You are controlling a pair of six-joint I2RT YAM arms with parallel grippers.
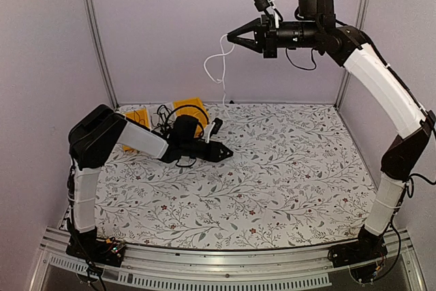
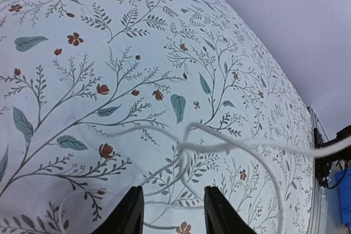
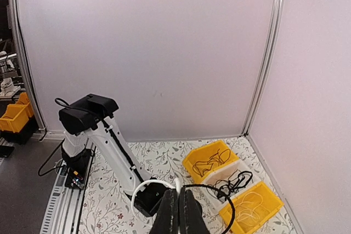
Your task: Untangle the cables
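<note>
Above table | right claw clamps white cable | left claw parted, empty

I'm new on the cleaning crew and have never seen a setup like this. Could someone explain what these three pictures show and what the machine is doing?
These are two robot arms bolted at the near edge of a table covered in a floral cloth. The wide picture comes from a fixed camera above and behind them; the other two come from small cameras on each wrist.

The right claw is raised high and shut on a white cable, which hangs in loops down toward the table's far edge. The left claw sits low over the cloth; its own camera shows its two fingers apart, with loops of white cable lying just ahead of them, not gripped.

At the far left stand yellow bins and a pale one between them, holding thin cables, some black.
</note>
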